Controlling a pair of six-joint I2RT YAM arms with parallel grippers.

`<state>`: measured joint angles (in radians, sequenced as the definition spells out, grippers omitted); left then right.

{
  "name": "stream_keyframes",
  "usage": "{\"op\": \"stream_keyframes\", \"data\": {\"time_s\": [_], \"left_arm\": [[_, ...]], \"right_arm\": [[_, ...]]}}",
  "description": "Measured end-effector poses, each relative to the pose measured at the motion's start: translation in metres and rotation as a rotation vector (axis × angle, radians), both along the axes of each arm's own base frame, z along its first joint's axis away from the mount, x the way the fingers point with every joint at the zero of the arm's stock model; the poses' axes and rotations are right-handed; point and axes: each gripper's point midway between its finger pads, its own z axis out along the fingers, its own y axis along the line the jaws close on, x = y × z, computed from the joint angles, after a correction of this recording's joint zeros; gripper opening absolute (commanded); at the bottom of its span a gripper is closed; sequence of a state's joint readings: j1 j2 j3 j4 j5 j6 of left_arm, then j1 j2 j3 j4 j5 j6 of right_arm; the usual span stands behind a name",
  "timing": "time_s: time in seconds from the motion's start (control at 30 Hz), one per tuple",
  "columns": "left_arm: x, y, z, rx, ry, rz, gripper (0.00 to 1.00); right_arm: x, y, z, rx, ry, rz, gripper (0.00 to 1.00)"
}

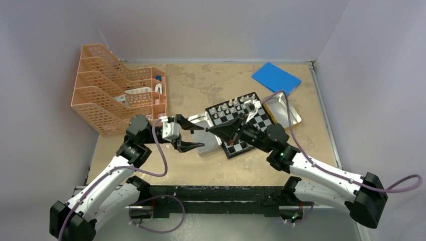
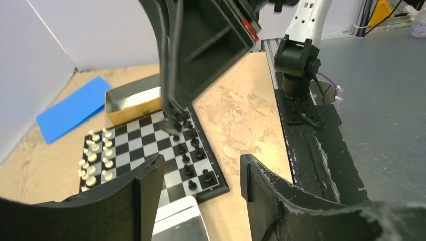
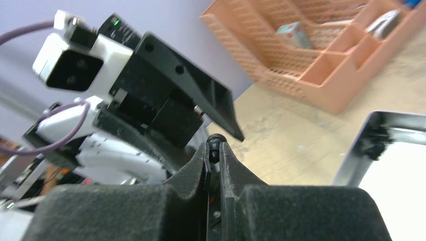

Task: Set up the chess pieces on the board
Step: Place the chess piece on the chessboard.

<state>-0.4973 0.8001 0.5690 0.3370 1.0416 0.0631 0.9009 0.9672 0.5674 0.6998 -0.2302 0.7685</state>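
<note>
1. Your right tool (image 3: 214,153) is clamped on one black piece (image 3: 216,139). Only the piece's round head shows past the fingertips, so its long axis appears to run along the fingers.
2. In the left wrist view, that tool's tip sits high in the air. It is close to your left tool's open fingers. The held piece touches no square.
3. The white pieces (image 2: 93,155) stand along the board edge opposite the black ones, well apart from the tip.
4. Your left tool is spread apart and holds nothing. It hangs above a silver tin (image 2: 178,221) just beside the board, so the right arm is the nearer one.
5. Your left tool's open fingers are close beside the tip, so expect little room on release. The table (image 2: 236,110) is flat and mottled tan.
</note>
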Motion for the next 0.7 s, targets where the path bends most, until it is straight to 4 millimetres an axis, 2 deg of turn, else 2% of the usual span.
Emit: {"op": "stream_keyframes", "data": {"time_s": [0.17, 0.27, 0.33, 0.43, 0.53, 0.6, 0.67, 0.7], "left_arm": [[0.006, 0.004, -0.014, 0.040, 0.086, 0.072, 0.62], [0.015, 0.008, -0.023, 0.066, 0.185, 0.148, 0.63], [0.021, 0.010, -0.029, 0.090, 0.248, 0.194, 0.69], [0.031, 0.014, -0.038, 0.134, 0.341, 0.270, 0.69], [0.034, 0.019, -0.049, 0.167, 0.424, 0.330, 0.70], [0.033, 0.022, -0.056, 0.188, 0.471, 0.355, 0.75], [0.032, 0.026, -0.062, 0.203, 0.511, 0.380, 0.96], [0.031, 0.028, -0.063, 0.206, 0.528, 0.395, 0.99]], "right_arm": [[0.033, -0.023, 0.006, -0.099, -0.034, -0.191, 0.00], [0.057, -0.041, 0.000, -0.200, -0.039, -0.316, 0.00], [0.071, -0.051, -0.005, -0.283, -0.036, -0.388, 0.00], [0.094, -0.061, -0.014, -0.415, -0.026, -0.475, 0.00], [0.114, -0.069, -0.032, -0.546, 0.007, -0.534, 0.00], [0.127, -0.080, -0.053, -0.641, 0.047, -0.566, 0.00], [0.136, -0.094, -0.076, -0.724, 0.099, -0.588, 0.00], [0.141, -0.103, -0.088, -0.766, 0.129, -0.599, 0.00]]}}
